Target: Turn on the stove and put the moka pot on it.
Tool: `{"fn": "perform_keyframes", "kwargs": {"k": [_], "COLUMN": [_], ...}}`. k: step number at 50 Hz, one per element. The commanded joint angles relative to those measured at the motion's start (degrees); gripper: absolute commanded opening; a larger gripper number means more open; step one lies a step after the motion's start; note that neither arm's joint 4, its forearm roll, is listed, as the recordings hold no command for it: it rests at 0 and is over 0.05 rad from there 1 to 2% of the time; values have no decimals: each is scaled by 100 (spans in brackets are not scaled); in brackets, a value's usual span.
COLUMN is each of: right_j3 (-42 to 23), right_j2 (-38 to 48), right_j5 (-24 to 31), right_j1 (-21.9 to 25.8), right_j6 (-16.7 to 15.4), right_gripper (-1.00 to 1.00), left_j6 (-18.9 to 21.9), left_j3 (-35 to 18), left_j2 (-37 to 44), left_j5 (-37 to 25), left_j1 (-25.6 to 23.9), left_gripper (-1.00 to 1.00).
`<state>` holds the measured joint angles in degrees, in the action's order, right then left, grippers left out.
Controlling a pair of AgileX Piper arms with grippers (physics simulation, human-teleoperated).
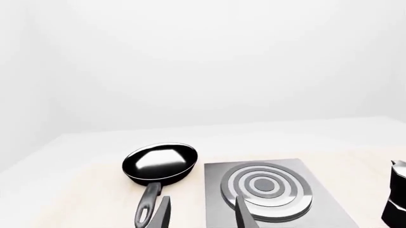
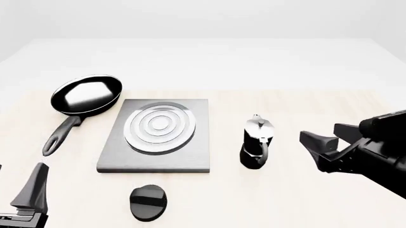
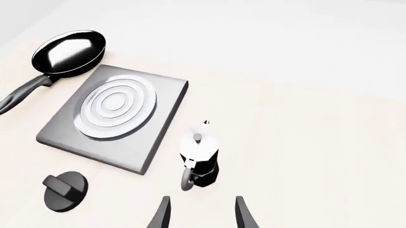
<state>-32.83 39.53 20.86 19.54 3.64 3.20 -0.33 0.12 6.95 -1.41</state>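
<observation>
In the front view, the left gripper pokes in at the lower left corner of the frame, only one dark finger clearly showing there. Its own wrist view shows both fingers spread apart with nothing between them, hanging above the table near the pan's handle and the near edge of the stove.

Just above it, in the upper left of the front frame, lies the frying pan, black and glossy, its long handle running down toward the lower left. It sits just beside the stove's left edge, not on it.

The stove fills the centre-left: a flat grey square slab with silver-white rings, bare on top. Below it, near the bottom edge of the frame and apart from the slab, sits the round black knob.

Right of centre stands the moka pot, upright on the table, near the stove's right edge but not touching it, silver lid on top, black body below, handle facing the bottom of the frame.

At the far right the right gripper hovers apart from the pot, fingers wide and empty, aimed toward it.

I can read no brand, label or writing on any of these things.
</observation>
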Motion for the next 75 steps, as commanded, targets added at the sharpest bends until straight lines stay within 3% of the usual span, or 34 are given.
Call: {"fn": "perform_keyframes", "kwargs": {"k": [1,42,75], "right_j3": [169,705,779], "right_j2": [448,1903,2679], "right_j5": [-526,-2335,-3084], "right_j1": [155,347,636], "right_j6": [84,627,936], "right_gripper": [100,100,100], "left_j6": [30,86,61], "left_j3": [17,26,28], "left_j2": [-11,-10,-10], "left_j5": [-19,-78,-97], "left_j1": [6,-36,-24], "left_gripper": [100,100,100]}}
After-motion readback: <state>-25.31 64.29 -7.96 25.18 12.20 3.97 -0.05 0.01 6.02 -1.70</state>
